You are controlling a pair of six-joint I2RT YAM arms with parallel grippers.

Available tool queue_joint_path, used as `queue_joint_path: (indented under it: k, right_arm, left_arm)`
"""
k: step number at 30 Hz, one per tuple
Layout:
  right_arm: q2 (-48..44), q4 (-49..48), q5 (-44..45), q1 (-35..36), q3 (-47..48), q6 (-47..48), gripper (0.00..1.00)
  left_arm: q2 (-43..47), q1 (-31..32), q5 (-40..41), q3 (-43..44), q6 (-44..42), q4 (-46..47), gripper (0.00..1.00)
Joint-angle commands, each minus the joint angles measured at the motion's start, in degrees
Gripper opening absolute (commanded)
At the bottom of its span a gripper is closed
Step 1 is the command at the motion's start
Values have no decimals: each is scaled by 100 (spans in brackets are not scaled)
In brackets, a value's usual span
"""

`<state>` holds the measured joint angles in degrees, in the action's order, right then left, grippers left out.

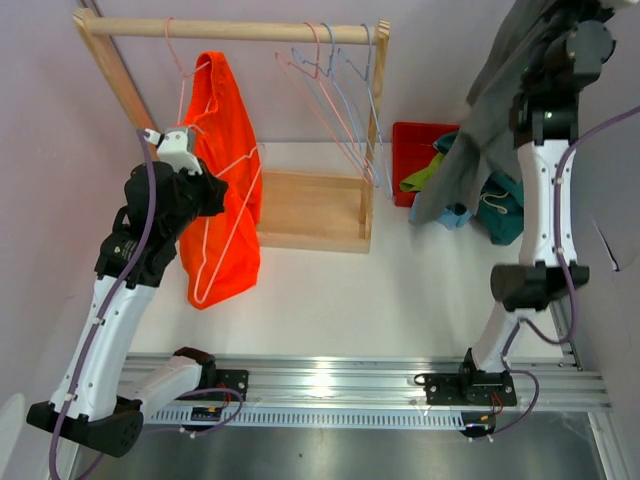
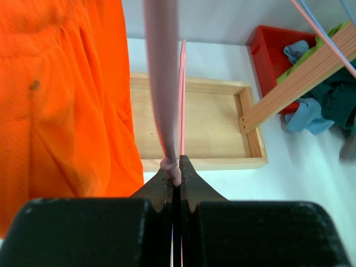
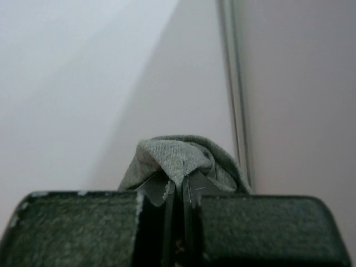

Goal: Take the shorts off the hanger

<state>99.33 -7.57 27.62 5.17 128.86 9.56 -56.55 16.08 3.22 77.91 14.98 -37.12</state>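
Note:
Orange shorts (image 1: 218,160) hang from the wooden rod (image 1: 230,30) at the left, and fill the left of the left wrist view as orange shorts (image 2: 61,100). My left gripper (image 1: 172,142) is shut on the wire of a bare pink hanger (image 1: 228,225) that slants in front of them; the left gripper (image 2: 178,167) pinches the pink hanger (image 2: 164,83). Grey shorts (image 1: 490,110) dangle high at the right over the tray, held by my right gripper (image 1: 545,20). In the right wrist view that gripper (image 3: 179,186) is shut on a fold of the grey shorts (image 3: 178,153).
Several empty hangers (image 1: 345,100) hang at the rod's right end. The rack's wooden base (image 1: 310,210) lies under it. A red tray (image 1: 415,150) to its right holds teal shorts (image 1: 505,210), lime green shorts (image 1: 420,175) and light blue shorts (image 1: 455,215).

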Motion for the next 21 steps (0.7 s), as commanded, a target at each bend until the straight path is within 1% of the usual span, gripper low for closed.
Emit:
queue_joint_path:
  k: [1,2,3,5,6,8,9,10,11,12,13,14,15,17,18,19,20,21]
  right_arm:
    - [1415,-412,-573,-883,2138,-849,0]
    - [1614,-490,-556,-973,2457,-1077,0]
    - [1633,-1004,-573,-1052,2181,-1175,0]
    - [1467,-1412,-547,-1228,1549,-1438,0]
    - [1397,-1588,-564,-1272,798,-1570,0]
    - [1055,-1773,-854,-1343,-163,-1851,0]
    - [932,-2035,-959,-1352,-1238,-2192,0]
    - [817,-2125,-1125,-1361,-1745,-2343,2]
    - [459,-2065,-2232,-1369,-2951,-2876,51]
    - [456,-2003,-2243,-1404,-2963,-2881,52]
    - [412,-1933,-2687,-1439,-3485,-3412,99]
    - [394,-1845,-3161,-1448,-3690,-3626,99]
    - [386,-1479,-3540,-1379,-3823,-3733,100]
    - [272,-1308,-3684,-1247,-4411,-3778,99]
    - [149,-1413,-3745,-1177,-4735,-3760,99]
    - [-209,-1561,-3711,-1046,-5095,-3769,99]
    - [-412,-1772,-3702,-983,-5873,-3769,99]
    - [-641,-2044,-3728,-931,-6211,-3786,99]
  left_arm:
    - [92,27,-252,-197,48,346,0]
    - [109,27,-235,-232,40,355,0]
    - [110,27,-226,-285,40,364,0]
    - [92,36,-199,-320,40,408,0]
    - [66,36,-199,-320,40,425,0]
    - [-56,36,-182,-250,48,434,0]
    - [-110,36,-190,-137,49,417,0]
    - [-154,36,-191,-5,49,390,0]
    - [-337,53,-156,249,-4,277,0]
    - [-382,54,-155,442,-4,276,0]
    - [-426,80,-94,531,-22,267,0]
    - [-461,97,-50,628,-83,250,0]
    - [-592,211,2,994,-153,206,0]
    - [-794,343,248,1339,-328,74,0]
    - [-917,448,319,1933,-382,-100,0]
    - [-1206,475,432,2147,-426,-198,0]
    - [-1348,493,425,2358,-435,-286,0]
    - [-1489,510,381,2926,-461,-374,0]
